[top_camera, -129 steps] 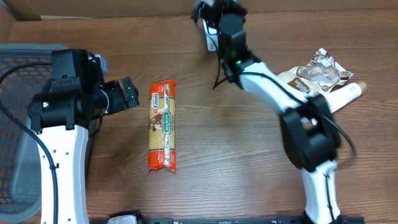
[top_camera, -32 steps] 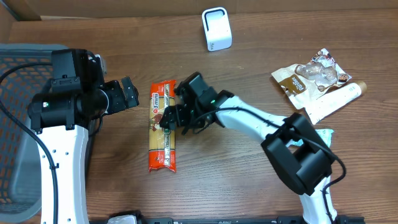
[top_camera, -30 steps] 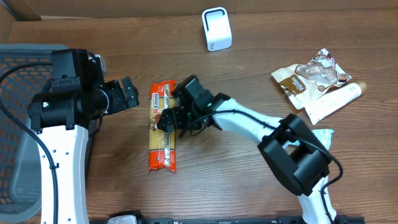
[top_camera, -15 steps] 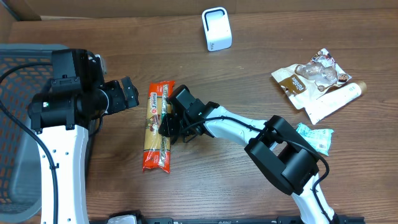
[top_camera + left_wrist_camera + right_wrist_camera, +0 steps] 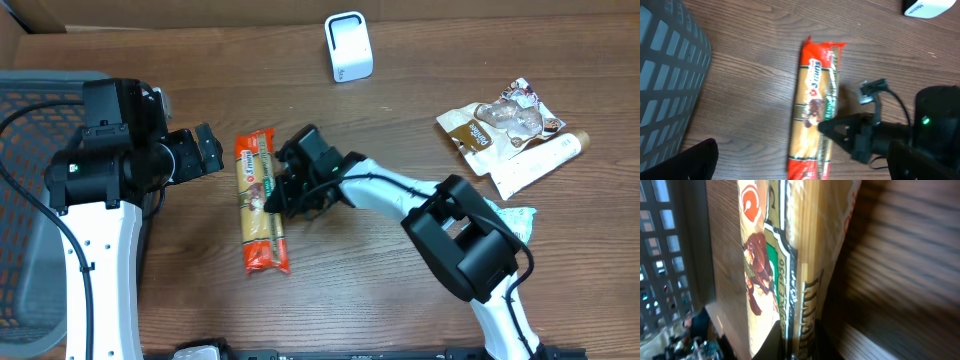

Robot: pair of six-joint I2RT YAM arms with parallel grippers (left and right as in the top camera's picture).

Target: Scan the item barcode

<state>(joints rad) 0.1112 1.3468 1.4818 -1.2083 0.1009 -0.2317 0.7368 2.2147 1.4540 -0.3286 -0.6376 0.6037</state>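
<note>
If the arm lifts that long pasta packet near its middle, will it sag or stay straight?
Likely stays straight: the pasta packet looks like a tight, stiff spaghetti bundle. Its glossy wrapper may slip in the pinch of the right gripper. Gripped near mid-length, it should hang roughly level, though it might pivot.

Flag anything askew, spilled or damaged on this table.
Nothing spilled or torn. The spaghetti packet lies slightly skewed, the right gripper pinching its right edge. At the far right, a snack pouch and a white tube lie overlapped in a loose heap.
</note>
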